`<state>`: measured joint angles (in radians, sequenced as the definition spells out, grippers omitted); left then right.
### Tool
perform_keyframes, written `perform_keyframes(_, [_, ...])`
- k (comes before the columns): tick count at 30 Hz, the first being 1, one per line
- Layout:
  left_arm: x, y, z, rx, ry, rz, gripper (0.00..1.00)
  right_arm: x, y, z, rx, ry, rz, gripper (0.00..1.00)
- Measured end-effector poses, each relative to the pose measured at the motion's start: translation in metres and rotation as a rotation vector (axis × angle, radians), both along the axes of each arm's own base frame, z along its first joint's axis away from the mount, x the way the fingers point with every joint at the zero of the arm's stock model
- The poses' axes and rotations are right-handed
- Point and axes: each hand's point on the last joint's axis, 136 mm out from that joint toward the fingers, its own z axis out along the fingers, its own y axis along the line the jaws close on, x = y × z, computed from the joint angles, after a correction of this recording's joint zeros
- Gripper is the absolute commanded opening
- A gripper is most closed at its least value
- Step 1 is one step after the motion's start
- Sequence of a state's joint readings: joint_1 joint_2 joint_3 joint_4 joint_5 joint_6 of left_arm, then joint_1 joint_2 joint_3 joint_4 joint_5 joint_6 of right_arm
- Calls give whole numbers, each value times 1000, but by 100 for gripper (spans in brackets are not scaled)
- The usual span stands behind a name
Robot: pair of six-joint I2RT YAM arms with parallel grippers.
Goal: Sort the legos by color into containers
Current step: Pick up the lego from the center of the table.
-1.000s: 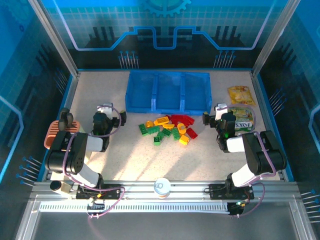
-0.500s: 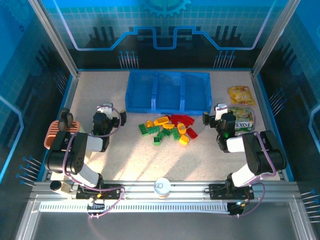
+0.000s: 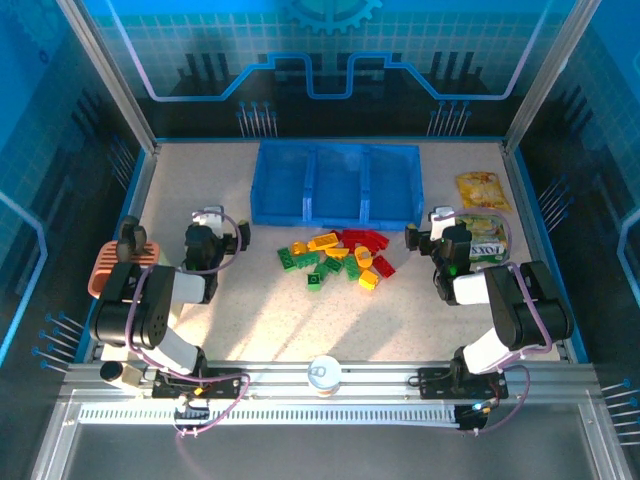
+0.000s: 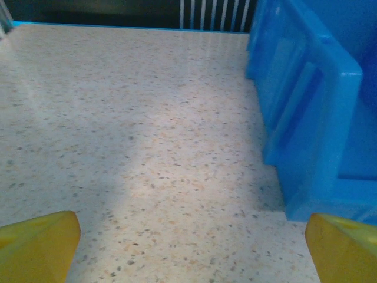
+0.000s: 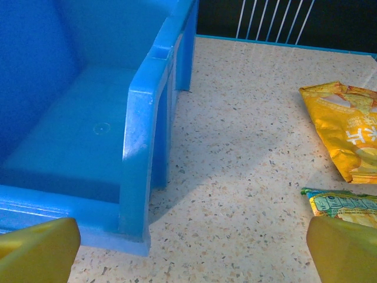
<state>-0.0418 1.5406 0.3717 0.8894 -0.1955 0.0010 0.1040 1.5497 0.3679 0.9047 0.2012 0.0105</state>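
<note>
Work surface: a pale speckled tabletop [image 3: 250,320] with a thin blue border, closed in by blue panels [image 3: 330,50] printed with a grid and circuit pattern; short white rods stand along the back wall. An aluminium rail [image 3: 330,385] runs along the near edge and carries a small round can [image 3: 324,373]. The translucent blue tray [image 3: 337,150] sits at the far middle of the table, its three compartments side by side. The legos [image 3: 338,256] lie in one loose heap on the table just in front of the tray's near wall, between the two arms – red bricks toward the far right of the heap, green toward the left, yellow scattered through it. Left gripper [image 4: 188,239]: released, the yellow fingertips far apart at the bottom corners of its wrist view, bare tabletop between them, the tray's left end wall ahead to the right. Right gripper [image 5: 191,247]: likewise spread wide and holding nothing, facing the tray's right compartment. To its right lie a yellow snack packet [image 5: 344,130] and, nearer, a green snack packet [image 5: 344,206] – both flat on the table, well apart from the bricks. An orange-and-white slotted holder [image 3: 110,268] sits at the left edge beside the left arm.
</note>
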Motion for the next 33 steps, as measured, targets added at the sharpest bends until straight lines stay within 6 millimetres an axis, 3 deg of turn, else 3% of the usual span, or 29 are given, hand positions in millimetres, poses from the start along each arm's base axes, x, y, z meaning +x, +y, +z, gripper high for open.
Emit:
perform_keyframes(3, [-2,-6,25,60,28,78,99,-7,7,16,-30,11,29,100])
perform_keyframes(6, [12,-13,97,15,5,137,99,-9,25,77,8,-79,67,100])
perform_keyframes(8, [13,-10,156,-76,-47,189,99,-15,17,122,167,-105,-25,100])
perform_keyframes(10, [1,-9,185,-149,-60,195,99,-21,3,152,311,-136,-44,100])
perform_keyframes(11, [-7,-11,188,-180,-44,179,99,-24,-7,156,377,-122,-60,100])
perform_keyframes(13, [-25,-22,176,-224,26,137,99,-31,-13,149,457,-53,-79,100])
perform_keyframes(14, [-36,-32,164,-241,76,109,99,-35,-6,139,476,5,-71,100])
perform_keyframes(17, [-70,-69,127,-248,233,2,96,-60,34,104,480,201,-4,100])
perform_keyframes(19, [-92,-91,112,-249,310,-69,94,-78,57,94,462,298,47,100])
perform_keyframes(23, [-131,-113,101,-268,385,-157,93,-104,84,100,406,420,95,100])
perform_keyframes(28, [-160,-123,93,-316,421,-210,89,-128,107,116,342,486,131,100])
perform_keyframes(33, [-175,-133,80,-351,483,-234,87,-155,123,97,301,598,150,100])
